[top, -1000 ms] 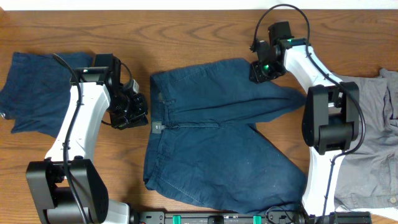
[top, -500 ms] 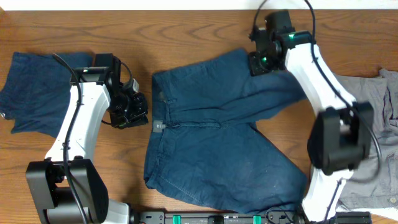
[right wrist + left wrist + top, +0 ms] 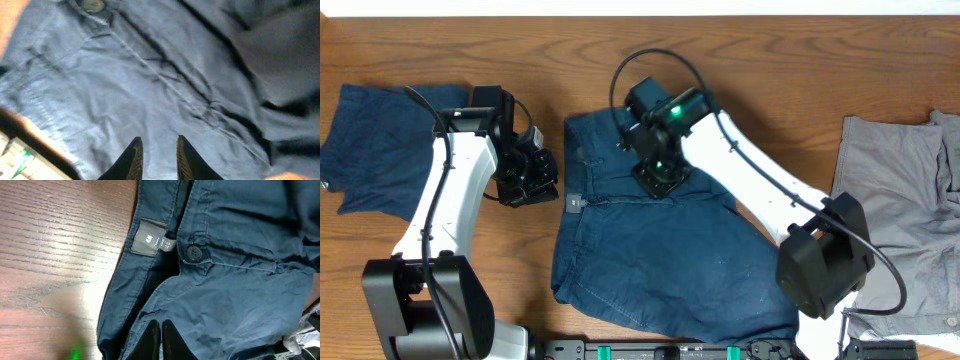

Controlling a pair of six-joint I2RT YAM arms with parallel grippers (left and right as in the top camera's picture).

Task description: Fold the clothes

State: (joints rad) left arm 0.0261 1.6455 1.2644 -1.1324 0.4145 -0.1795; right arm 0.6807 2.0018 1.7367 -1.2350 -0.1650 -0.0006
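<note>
Navy blue shorts (image 3: 650, 260) lie in the middle of the table, their upper leg lying folded back over the waist part. My right gripper (image 3: 660, 182) hovers over the upper part of the shorts near the fly. In the right wrist view its fingers (image 3: 157, 150) are open above the blue cloth (image 3: 150, 75), holding nothing. My left gripper (image 3: 542, 182) is at the left edge of the waistband. In the left wrist view its fingers (image 3: 161, 330) are shut over the cloth (image 3: 225, 290), near the grey label (image 3: 152, 242) and the button (image 3: 194, 253).
A folded dark blue garment (image 3: 370, 140) lies at the far left. Grey shorts (image 3: 900, 220) lie spread at the right edge. The arm bases (image 3: 650, 350) stand at the front edge of the wooden table (image 3: 570, 50).
My right arm swung from the shorts' upper right corner leftward to over their middle. The leg that reached right now lies folded over. The left arm has not moved.
</note>
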